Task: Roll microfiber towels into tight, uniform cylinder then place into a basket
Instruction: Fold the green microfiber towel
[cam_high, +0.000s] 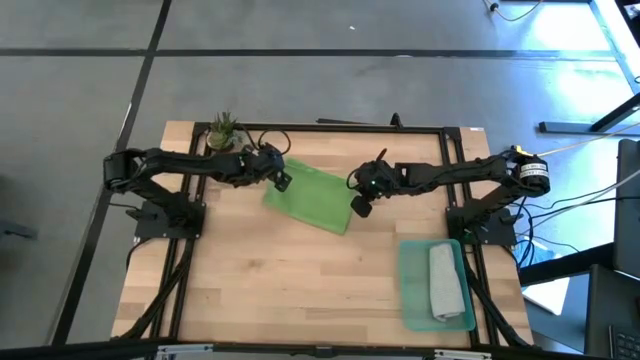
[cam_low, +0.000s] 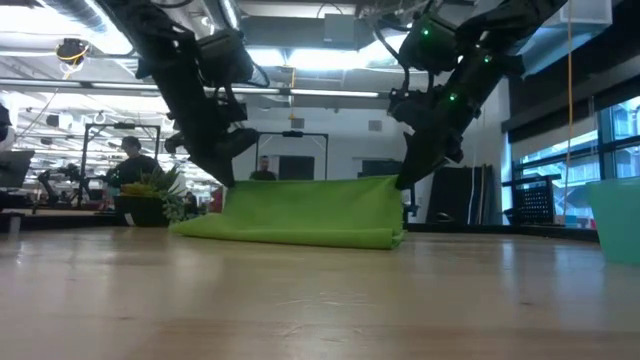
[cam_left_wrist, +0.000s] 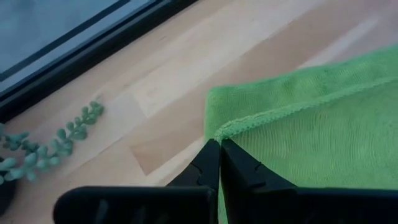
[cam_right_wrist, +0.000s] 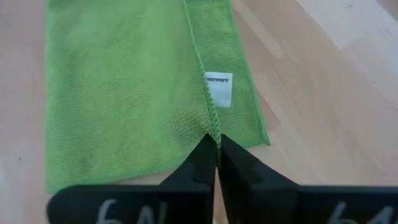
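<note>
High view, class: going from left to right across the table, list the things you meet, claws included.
Potted plant → left claw → green towel → right claw → basket holding the rolled grey towel.

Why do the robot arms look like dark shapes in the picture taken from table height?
Low view: bright ceiling lights and windows sit behind the arms, so they read as silhouettes, while the green towel stays vivid. High view: glare whitens the floor at upper right.

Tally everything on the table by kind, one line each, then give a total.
Green towel, held by the left gripper and right gripper: 1
Grey rolled towel: 1
Basket: 1
Potted plant: 1
Total: 4
</note>
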